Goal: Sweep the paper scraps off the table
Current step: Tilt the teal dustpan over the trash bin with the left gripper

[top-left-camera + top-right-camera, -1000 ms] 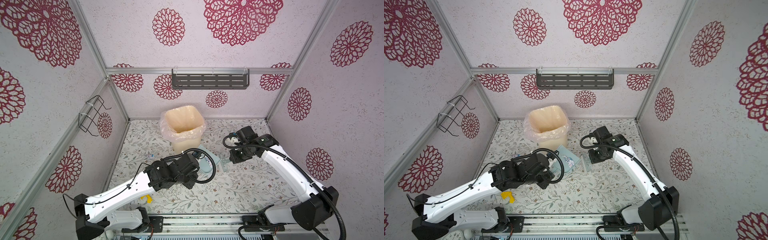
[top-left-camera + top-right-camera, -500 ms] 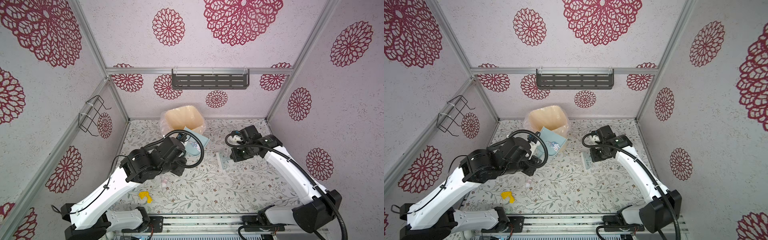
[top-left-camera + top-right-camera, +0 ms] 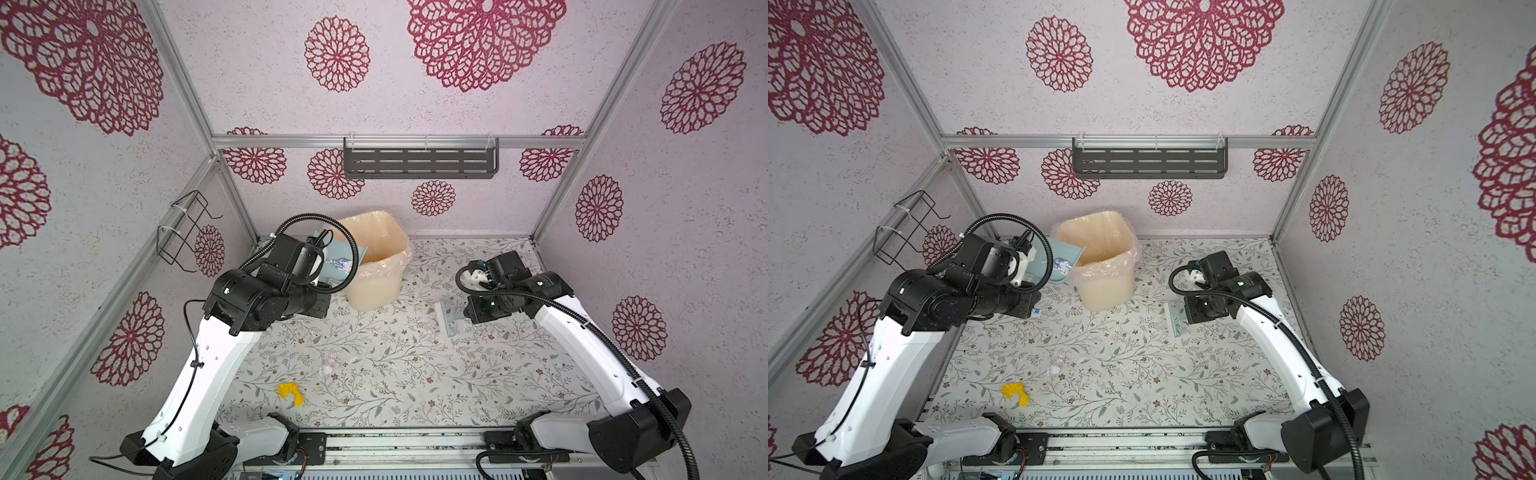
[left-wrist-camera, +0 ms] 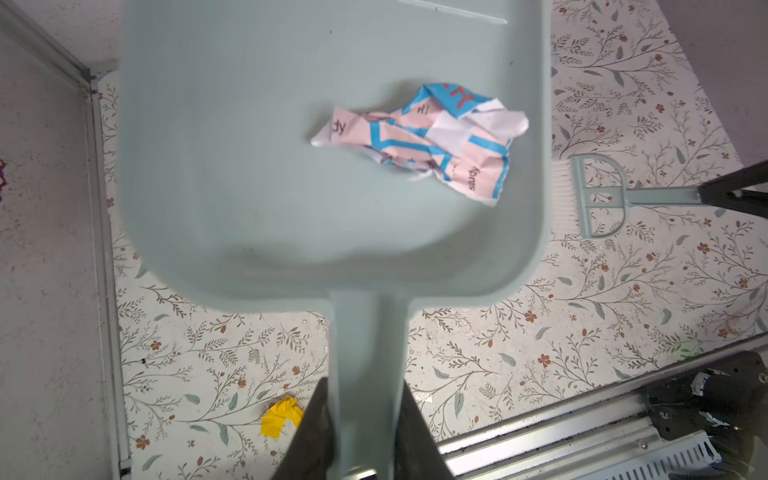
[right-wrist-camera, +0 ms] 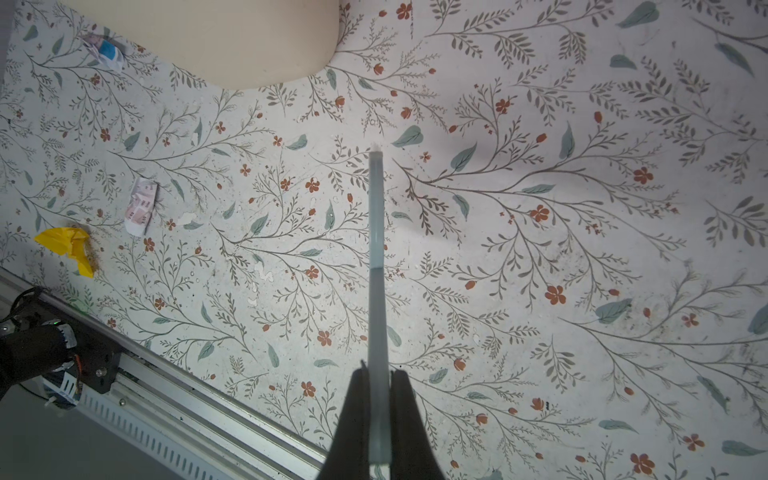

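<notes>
My left gripper (image 4: 363, 415) is shut on the handle of the pale blue dustpan (image 4: 249, 166), held up beside the bin's left rim in both top views (image 3: 349, 253) (image 3: 1065, 257). One crumpled pink, blue and white paper scrap (image 4: 419, 137) lies in the pan. On the table (image 3: 415, 374) lie a yellow scrap (image 3: 290, 392) (image 5: 68, 245), a pale pink scrap (image 3: 331, 360) (image 5: 141, 205) and a blue-white scrap (image 3: 1036, 312) (image 5: 106, 52) by the bin. My right gripper (image 5: 377, 399) is shut on the handle of the hand brush (image 3: 451, 320) (image 4: 582, 195), right of the bin.
A cream bin with a plastic liner (image 3: 374, 257) (image 3: 1104, 257) stands at the back, left of centre. A dark shelf (image 3: 419, 162) hangs on the back wall and a wire rack (image 3: 183, 232) on the left wall. A metal rail (image 3: 395, 440) runs along the front edge.
My left arm has lifted the dustpan from the middle of the table up and back to the left side of the bin. The right arm with the brush has barely moved.
</notes>
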Controlling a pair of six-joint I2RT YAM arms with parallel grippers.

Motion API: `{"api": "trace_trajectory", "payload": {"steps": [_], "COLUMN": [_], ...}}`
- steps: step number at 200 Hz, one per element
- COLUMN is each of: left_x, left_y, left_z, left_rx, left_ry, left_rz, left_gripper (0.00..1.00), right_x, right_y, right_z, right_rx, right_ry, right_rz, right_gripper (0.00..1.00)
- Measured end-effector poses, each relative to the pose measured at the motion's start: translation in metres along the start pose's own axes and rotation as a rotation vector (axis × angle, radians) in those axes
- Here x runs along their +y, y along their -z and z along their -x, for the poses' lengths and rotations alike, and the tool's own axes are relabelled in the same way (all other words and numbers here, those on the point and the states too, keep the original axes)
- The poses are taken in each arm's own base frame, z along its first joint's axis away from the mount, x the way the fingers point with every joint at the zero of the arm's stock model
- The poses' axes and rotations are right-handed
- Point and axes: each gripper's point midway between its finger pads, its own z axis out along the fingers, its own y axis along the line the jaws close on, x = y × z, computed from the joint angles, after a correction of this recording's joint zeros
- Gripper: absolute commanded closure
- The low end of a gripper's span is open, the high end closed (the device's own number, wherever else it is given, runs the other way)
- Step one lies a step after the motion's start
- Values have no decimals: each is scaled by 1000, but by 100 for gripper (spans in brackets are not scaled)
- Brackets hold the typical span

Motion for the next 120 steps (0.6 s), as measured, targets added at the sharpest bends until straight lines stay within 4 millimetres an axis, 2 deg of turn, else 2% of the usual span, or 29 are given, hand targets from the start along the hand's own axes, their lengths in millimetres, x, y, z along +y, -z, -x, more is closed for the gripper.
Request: {"api": "trace_trajectory", "payload": {"steps": [32,76,120], "left_x": [13,26,30], "left_y": [-15,-22,-51], "left_z": [11,44,63], "left_rx": [40,16,72], "left_ry": [-13,-41,-113], "left_rz": [25,49,91], "left_gripper": [100,100,100], "right_x": [-1,-4,-7], "right_y": [0,-2,-1], "right_z": [-1,-4,-4], "right_rx": [2,9,10], "right_ry": [-4,-12,-19], "right_rz": [-1,-5,-10], "right_gripper": [100,100,100]}}
